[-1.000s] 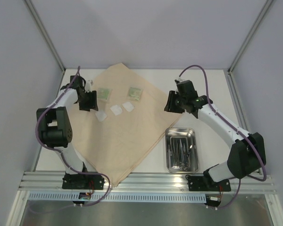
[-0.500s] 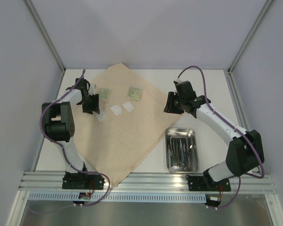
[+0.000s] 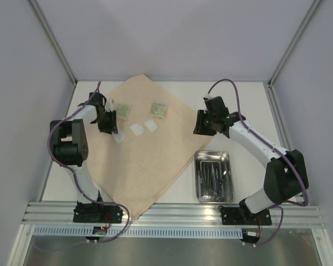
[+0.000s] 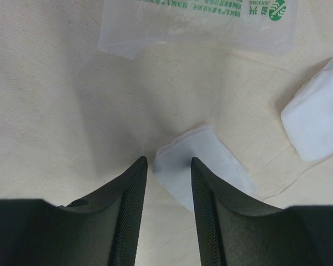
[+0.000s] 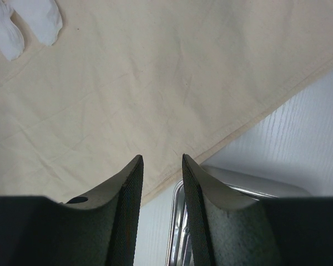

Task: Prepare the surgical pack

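Observation:
The tan cloth [image 3: 144, 166] of the surgical pack lies spread flat. On it are two green packets [image 3: 122, 109] [image 3: 159, 110] and three white pads [image 3: 119, 136] [image 3: 137, 129] [image 3: 151, 125]. My left gripper [image 3: 111, 128] hangs low over the leftmost pad [image 4: 202, 166], open, with the pad's corner between its fingertips [image 4: 141, 163] and the rest under the right finger. My right gripper [image 3: 198, 126] [image 5: 161, 158] is open and empty above the cloth's right edge [image 5: 222, 141]. The steel tray [image 3: 213, 154] holds metal instruments [image 3: 213, 177].
The tray [image 5: 233, 185] stands on the white table to the right of the cloth, near the right arm's base. Grey walls with metal posts close in the table on three sides. A packet [image 4: 200, 22] lies just beyond the left gripper.
The left gripper has moved slightly toward the leftmost pad and its jaws have narrowed around the pad's corner. The right gripper has not moved sideways.

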Controlling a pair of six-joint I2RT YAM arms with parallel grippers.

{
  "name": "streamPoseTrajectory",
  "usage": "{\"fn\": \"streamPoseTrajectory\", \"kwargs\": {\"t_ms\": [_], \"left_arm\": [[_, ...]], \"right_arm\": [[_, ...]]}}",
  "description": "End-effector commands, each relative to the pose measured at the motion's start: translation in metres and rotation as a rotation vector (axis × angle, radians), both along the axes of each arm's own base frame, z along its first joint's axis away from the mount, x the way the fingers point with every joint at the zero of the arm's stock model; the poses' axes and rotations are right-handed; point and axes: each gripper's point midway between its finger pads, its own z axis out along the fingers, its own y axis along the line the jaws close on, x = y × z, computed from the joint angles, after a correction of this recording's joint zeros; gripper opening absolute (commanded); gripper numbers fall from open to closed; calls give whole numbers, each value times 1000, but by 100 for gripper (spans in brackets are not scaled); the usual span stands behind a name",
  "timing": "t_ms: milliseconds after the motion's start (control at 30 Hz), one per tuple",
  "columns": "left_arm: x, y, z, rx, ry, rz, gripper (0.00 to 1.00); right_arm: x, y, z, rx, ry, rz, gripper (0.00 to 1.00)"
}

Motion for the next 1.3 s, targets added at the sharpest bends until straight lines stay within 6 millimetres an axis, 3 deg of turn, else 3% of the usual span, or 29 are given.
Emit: {"fn": "streamPoseTrajectory", "kwargs": {"t_ms": [0, 233, 300, 367, 667, 900, 1100, 1133, 1267], "left_arm": [[-7, -10, -11, -40, 36, -17, 46], [-11, -15, -5, -62, 22, -40, 29], [-8, -16, 3, -68, -2, -42, 7], [-6, -15, 9, -62, -21, -48, 0], [-16, -22, 47, -88, -82, -102, 0], [-20, -46, 75, -220, -117, -130, 0], [-5, -66, 80, -282, -107, -150, 0], [-4, -79, 81, -289, -108, -174, 0], [15, -86, 73, -277, -137, -157, 0]], "right_arm": [[12, 3, 13, -7, -48, 2, 37], [13, 0, 13, -25, -50, -6, 37], [13, 0, 14, -26, -48, -6, 37], [13, -1, 14, -28, -49, -7, 37], [12, 1, 17, -16, -49, 1, 37], [13, 2, 22, -9, -59, 1, 37], [11, 4, 18, 4, -45, -4, 37], [10, 4, 17, 6, -45, -3, 37], [11, 5, 15, 13, -39, -7, 37]]}}
